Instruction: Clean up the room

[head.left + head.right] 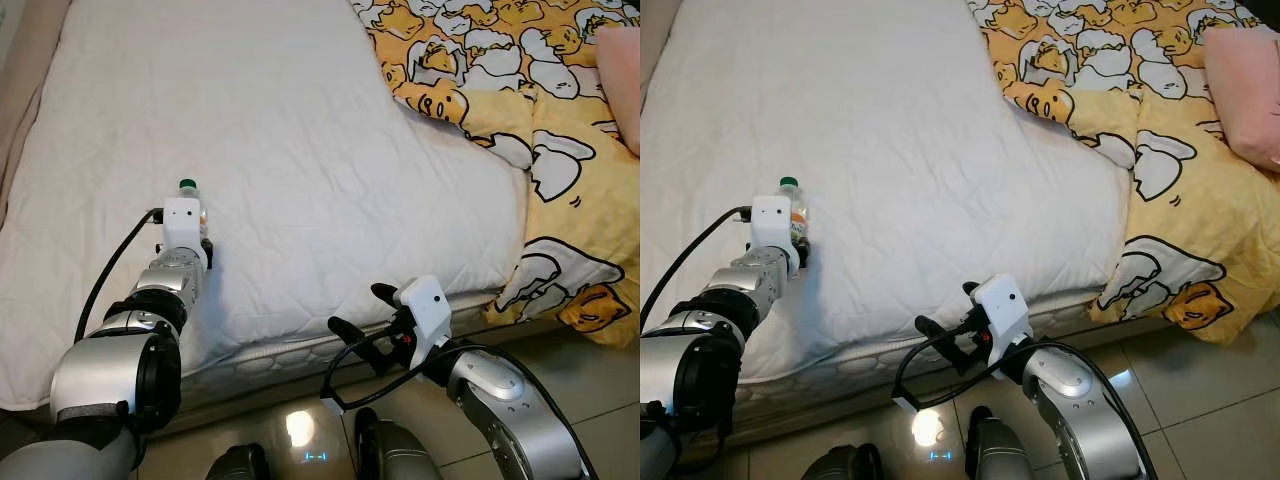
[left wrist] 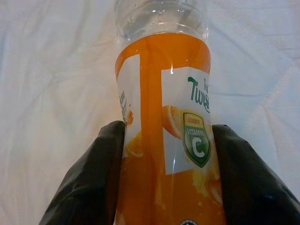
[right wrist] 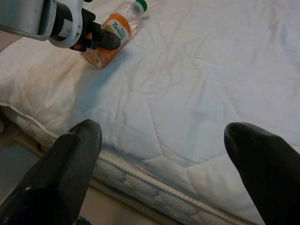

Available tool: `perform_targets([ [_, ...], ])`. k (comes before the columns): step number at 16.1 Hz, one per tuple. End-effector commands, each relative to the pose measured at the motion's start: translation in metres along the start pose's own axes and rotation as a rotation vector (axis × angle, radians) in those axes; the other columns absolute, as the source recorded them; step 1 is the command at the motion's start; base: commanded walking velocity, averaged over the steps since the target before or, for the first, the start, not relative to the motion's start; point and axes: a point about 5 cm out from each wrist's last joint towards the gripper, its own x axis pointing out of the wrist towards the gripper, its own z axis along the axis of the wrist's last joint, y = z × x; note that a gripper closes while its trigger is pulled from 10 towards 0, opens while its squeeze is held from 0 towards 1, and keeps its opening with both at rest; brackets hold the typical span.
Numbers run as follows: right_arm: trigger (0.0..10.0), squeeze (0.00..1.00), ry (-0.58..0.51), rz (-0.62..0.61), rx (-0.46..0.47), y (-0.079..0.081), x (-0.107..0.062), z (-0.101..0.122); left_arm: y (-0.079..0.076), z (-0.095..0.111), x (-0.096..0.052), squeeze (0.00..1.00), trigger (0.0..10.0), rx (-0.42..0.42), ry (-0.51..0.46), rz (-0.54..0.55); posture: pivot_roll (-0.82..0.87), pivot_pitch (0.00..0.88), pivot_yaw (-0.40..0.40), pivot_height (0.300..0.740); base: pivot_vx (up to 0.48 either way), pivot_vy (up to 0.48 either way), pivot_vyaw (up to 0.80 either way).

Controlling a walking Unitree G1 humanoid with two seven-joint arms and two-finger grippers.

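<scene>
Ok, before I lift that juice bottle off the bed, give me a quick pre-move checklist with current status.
1. Left gripper fingers on both sides of the clear plastic orange-labelled bottle: ok.
2. Fingers pressing firmly enough to hold: cannot tell.
3. Green cap on the bottle: ok.
4. Bottle lying on the white quilted mattress, nothing around it: ok.
5. Right gripper open, down at the bed edge, apart from the bottle: ok.
6. Yellow cartoon-print blanket well away from the lift path: ok.

Spread black fingers (image 3: pixel 65 173) over white mattress (image 3: pixel 197 93); beyond, left hand (image 3: pixel 101 41) around orange bottle (image 3: pixel 117 28)
</scene>
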Motion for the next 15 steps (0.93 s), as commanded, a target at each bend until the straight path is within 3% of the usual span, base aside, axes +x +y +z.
perform_targets([
  [1, 10.0, 0.00, 0.017, 0.001, 0.012, 0.001, 0.001, -0.004, -0.003, 0.006, 0.000, 0.00, 0.0, 0.020, -0.017, -0.012, -0.26, 0.195, 0.013, 0.740, 0.000, 0.000, 0.00],
  [4, 10.0, 0.00, 0.017, 0.003, 0.012, 0.001, 0.002, -0.005, -0.002, 0.018, -0.001, 0.00, 0.0, -0.001, -0.071, -0.016, -0.25, 0.183, 0.015, 0.740, 0.000, 0.000, 0.00],
  [6, 10.0, 0.00, 0.010, 0.003, 0.011, -0.001, 0.004, -0.004, 0.000, 0.039, -0.003, 0.00, 0.0, -0.097, -0.171, -0.050, -0.22, 0.166, 0.010, 0.740, 0.000, 0.000, 0.00],
  [10, 10.0, 0.00, -0.016, -0.016, 0.008, -0.006, 0.009, 0.000, 0.010, 0.060, -0.007, 0.00, 0.0, -0.185, -0.320, -0.091, -0.20, 0.137, 0.009, 0.740, 0.000, 0.000, 0.00],
  [12, 10.0, 0.00, -0.053, -0.059, 0.021, -0.013, 0.011, 0.007, 0.014, 0.067, -0.010, 0.00, 0.0, -0.182, -0.400, -0.110, -0.19, 0.128, 0.009, 0.740, 0.000, 0.000, 0.00],
  [14, 10.0, 0.00, -0.139, -0.175, 0.035, -0.031, 0.013, 0.022, 0.028, 0.070, -0.021, 0.00, 0.0, -0.145, -0.593, -0.132, -0.16, 0.120, 0.000, 0.740, 0.000, 0.000, 0.00],
  [15, 10.0, 0.00, -0.156, -0.212, 0.030, -0.037, 0.013, 0.025, 0.031, 0.069, -0.025, 0.00, 0.0, -0.132, -0.628, -0.134, -0.16, 0.120, 0.000, 0.740, 0.000, 0.000, 0.00],
])
